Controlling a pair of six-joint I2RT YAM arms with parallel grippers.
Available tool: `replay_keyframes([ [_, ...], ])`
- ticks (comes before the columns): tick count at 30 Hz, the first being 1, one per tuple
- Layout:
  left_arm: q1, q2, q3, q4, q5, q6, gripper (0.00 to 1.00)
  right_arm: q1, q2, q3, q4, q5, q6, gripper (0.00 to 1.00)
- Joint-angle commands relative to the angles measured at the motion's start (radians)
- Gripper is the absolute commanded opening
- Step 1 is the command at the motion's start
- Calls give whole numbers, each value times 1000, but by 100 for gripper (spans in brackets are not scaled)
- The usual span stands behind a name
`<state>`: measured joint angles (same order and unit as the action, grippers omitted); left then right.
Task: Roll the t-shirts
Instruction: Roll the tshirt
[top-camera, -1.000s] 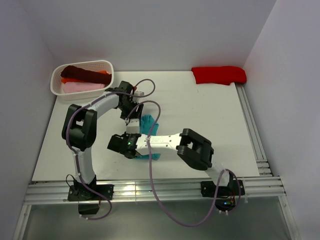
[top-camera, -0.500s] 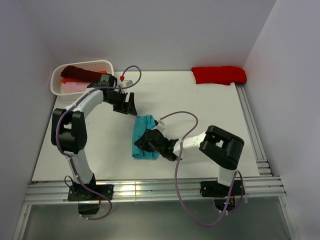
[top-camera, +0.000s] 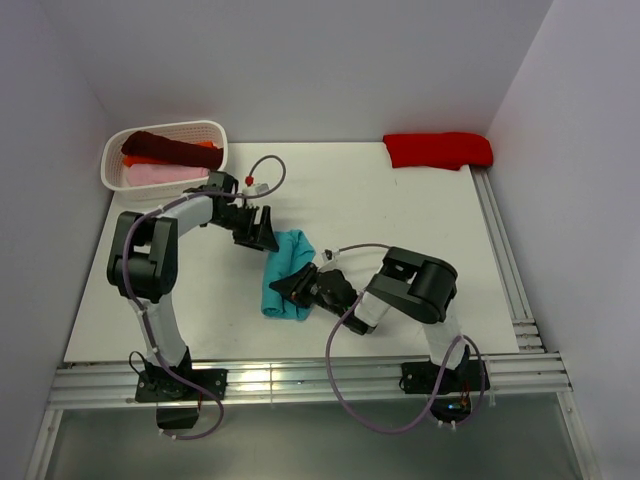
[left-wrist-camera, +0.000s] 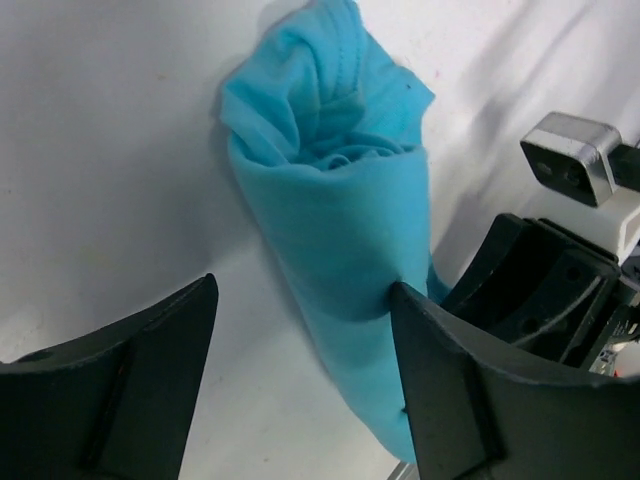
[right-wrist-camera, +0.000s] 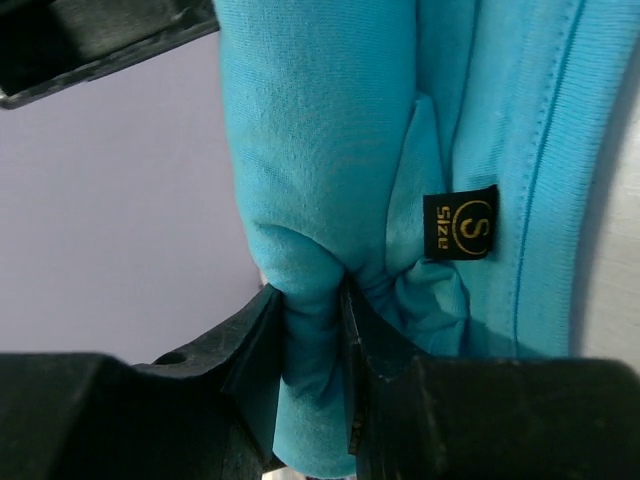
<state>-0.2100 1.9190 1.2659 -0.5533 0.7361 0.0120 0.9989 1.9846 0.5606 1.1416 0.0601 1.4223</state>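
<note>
Returning to the teal t-shirt (top-camera: 287, 262), jaws spread.
Left gripper (top-camera: 264, 236) is back at the roll's far end; right gripper (top-camera: 288, 286) pinches a fold: this shirt looks nearly rolled.

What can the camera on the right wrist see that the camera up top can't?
Only the right wrist camera shows the little black size tag with a gold S, and the right gripper pinching a fold of cloth. Only the top camera shows the white basket, the red shirt in the far corner, and the left gripper open beside the roll. Both show the rolled blue-green shirt.
</note>
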Motion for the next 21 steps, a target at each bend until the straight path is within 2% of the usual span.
replay_keyframes([
  [1, -11, 18, 4, 82, -6, -39, 73, 3, 52, -30, 29, -55, 52, 30],
  [4, -22, 37, 26, 75, -52, -50, 66, 0, 48, -22, -28, -55, 40, 32],
  [7, -40, 40, 46, 56, -122, -58, 53, 1, 14, -15, -146, -48, 26, 35],
  [8, -51, 40, 50, 49, -150, -60, 42, 0, -9, -11, -182, -42, 24, 39],
  [11, -77, 17, 59, 24, -240, -70, 27, 3, -78, 7, -351, -5, -5, 48],
  [12, -86, 11, 59, 18, -260, -70, 25, 3, -99, 21, -411, 19, -19, 50],
  [15, -120, -15, 61, -11, -363, -63, 21, 21, -180, 116, -783, 93, -91, 56],
  [21, -169, -43, 81, -56, -469, -52, 20, 92, -257, 370, -1280, 305, -177, 59],
])
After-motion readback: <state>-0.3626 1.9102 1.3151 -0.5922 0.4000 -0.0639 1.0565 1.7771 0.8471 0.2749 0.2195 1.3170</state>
